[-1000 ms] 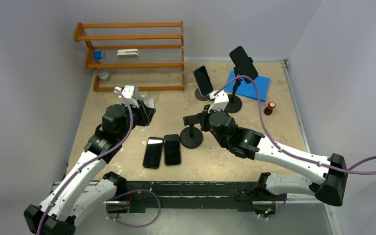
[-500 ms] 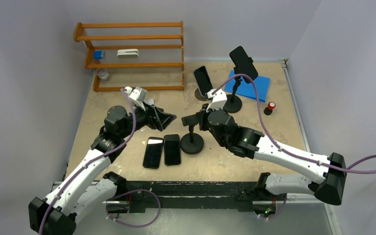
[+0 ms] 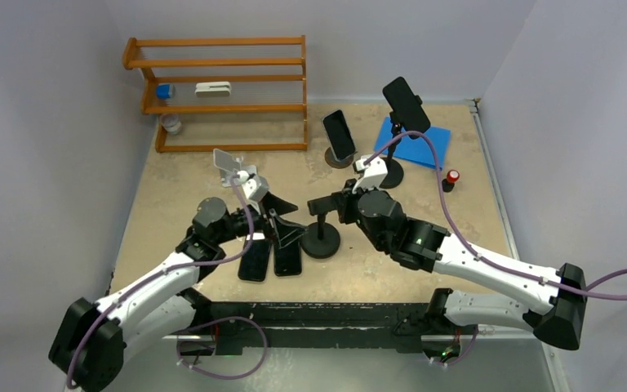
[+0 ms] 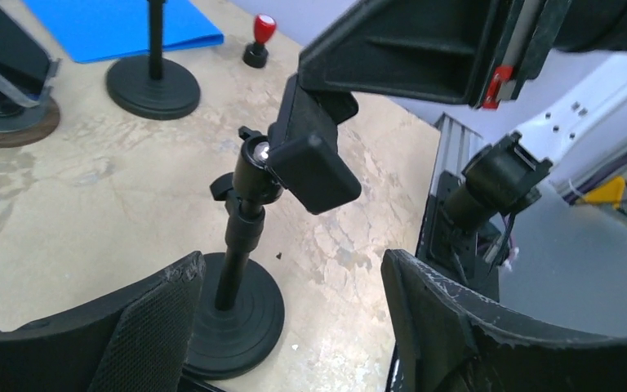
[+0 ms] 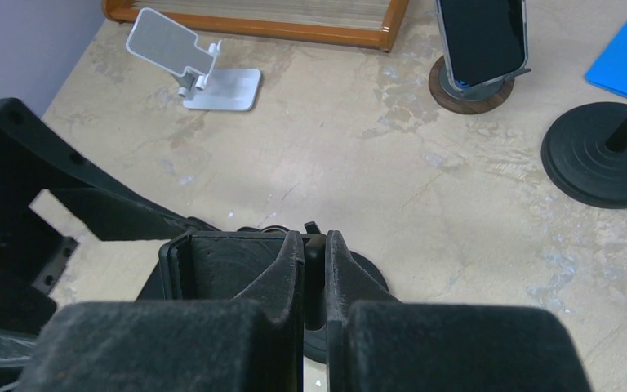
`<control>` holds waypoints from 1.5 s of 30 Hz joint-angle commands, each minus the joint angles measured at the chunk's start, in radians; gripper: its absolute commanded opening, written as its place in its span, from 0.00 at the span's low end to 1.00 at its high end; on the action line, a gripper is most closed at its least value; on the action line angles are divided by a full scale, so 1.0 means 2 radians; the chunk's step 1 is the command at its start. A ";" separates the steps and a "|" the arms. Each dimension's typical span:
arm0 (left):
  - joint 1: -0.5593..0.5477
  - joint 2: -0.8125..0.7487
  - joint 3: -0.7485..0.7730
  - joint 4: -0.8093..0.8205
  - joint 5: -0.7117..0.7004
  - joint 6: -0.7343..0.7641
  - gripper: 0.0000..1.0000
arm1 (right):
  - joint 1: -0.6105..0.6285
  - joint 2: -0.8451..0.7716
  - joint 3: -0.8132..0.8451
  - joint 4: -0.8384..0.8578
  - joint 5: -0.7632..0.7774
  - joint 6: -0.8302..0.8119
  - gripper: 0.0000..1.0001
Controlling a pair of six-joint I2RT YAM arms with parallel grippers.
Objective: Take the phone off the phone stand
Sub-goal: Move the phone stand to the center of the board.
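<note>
From above, the left hand (image 3: 295, 221) is spread wide beside the short stand (image 3: 320, 239), whose clamp (image 3: 312, 204) the right hand (image 3: 329, 204) pinches. Two loose phones (image 3: 254, 263) lie flat on the table (image 3: 188, 192), partly under the left hand, while a propped phone (image 3: 339, 133) and a raised phone (image 3: 406, 104) are mounted at the back. The left wrist view shows its fingers (image 4: 135, 331) apart with the short stand's pole between them, and the right wrist view shows its fingers (image 5: 282, 273) clenched on the thin clamp.
</note>
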 commanded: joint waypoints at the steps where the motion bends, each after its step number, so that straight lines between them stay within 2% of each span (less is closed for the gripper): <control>1: -0.015 0.063 -0.001 0.118 0.035 0.061 0.77 | 0.002 -0.020 -0.004 0.049 -0.006 0.009 0.00; 9: -0.032 0.189 0.026 0.238 0.063 0.134 0.76 | 0.002 -0.037 -0.012 0.053 -0.011 0.005 0.00; 15: -0.039 0.246 0.039 0.323 0.064 0.133 0.73 | 0.002 -0.041 -0.017 0.061 -0.013 0.004 0.00; 19: -0.045 0.268 0.053 0.324 0.064 0.140 0.67 | 0.002 -0.041 -0.018 0.058 -0.013 0.005 0.00; 29: -0.052 0.313 0.056 0.367 0.054 0.124 0.39 | 0.002 -0.049 -0.024 0.062 -0.019 0.006 0.00; 37: -0.054 0.307 0.054 0.376 0.030 0.124 0.00 | 0.002 -0.054 -0.021 0.056 -0.026 0.001 0.00; 38: -0.054 0.303 0.053 0.376 0.025 0.126 0.00 | 0.002 -0.057 -0.019 0.053 -0.027 0.002 0.00; 39: -0.054 0.297 0.053 0.376 0.019 0.128 0.00 | 0.002 -0.062 -0.018 0.052 -0.026 0.001 0.11; 42: -0.054 0.279 0.064 0.362 0.004 0.136 0.00 | 0.002 -0.085 -0.010 0.050 -0.024 -0.006 0.62; 44: -0.054 0.264 0.079 0.345 -0.011 0.146 0.00 | 0.002 -0.096 0.000 0.043 -0.021 -0.009 0.87; 45: -0.054 0.258 0.086 0.337 -0.021 0.153 0.00 | 0.002 -0.101 0.009 0.036 -0.020 -0.009 0.96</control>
